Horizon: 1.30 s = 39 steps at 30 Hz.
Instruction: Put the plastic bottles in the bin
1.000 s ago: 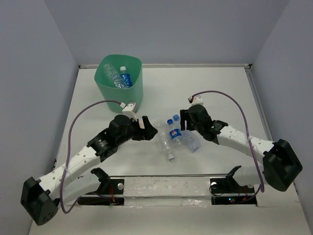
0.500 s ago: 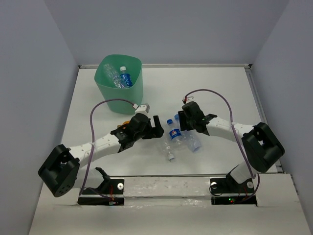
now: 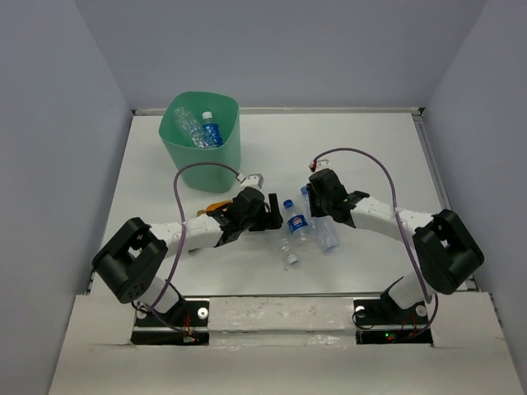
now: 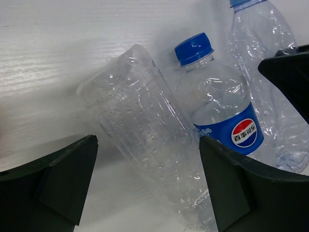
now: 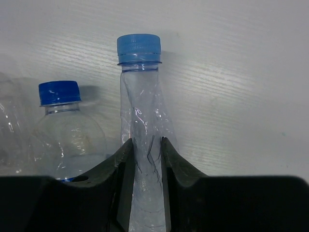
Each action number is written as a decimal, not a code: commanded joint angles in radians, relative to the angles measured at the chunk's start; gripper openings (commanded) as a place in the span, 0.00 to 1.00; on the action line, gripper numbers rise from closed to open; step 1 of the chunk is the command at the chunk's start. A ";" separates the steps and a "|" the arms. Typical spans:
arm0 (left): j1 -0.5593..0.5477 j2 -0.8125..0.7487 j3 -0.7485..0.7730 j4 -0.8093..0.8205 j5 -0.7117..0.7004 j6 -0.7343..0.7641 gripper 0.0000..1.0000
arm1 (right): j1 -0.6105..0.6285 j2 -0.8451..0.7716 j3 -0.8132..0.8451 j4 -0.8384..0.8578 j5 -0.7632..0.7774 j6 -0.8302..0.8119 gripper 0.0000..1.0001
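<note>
Three plastic bottles lie side by side mid-table. My left gripper (image 4: pixel 147 186) is open and straddles the label-free clear bottle (image 4: pixel 140 130), with a gap at its left finger (image 4: pixel 63 179). To its right lies a Pepsi-labelled bottle (image 4: pixel 222 116) with a dark blue cap. My right gripper (image 5: pixel 145 145) is shut on the third bottle (image 5: pixel 141 96), the one with a light blue cap, and squashes its body flat. From above, the left gripper (image 3: pixel 276 212) and right gripper (image 3: pixel 315 206) flank the cluster (image 3: pixel 295 224). The mint-green bin (image 3: pixel 183 152) stands back left and holds two bottles (image 3: pixel 212 132).
Grey walls close the table at the back and on both sides. A raised lip (image 3: pixel 329 110) runs along the far edge. Purple cables (image 3: pixel 193 169) loop above both arms. The arm bases sit on a rail (image 3: pixel 280 311) at the near edge.
My left arm reached right until its open jaws came around the clear bottle. My right gripper closed on the light-blue-capped bottle and crushed its body.
</note>
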 commanded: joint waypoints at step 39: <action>0.315 -0.268 0.787 -0.197 -0.508 0.451 0.41 | 0.007 -0.534 -0.086 0.138 -0.141 0.039 0.00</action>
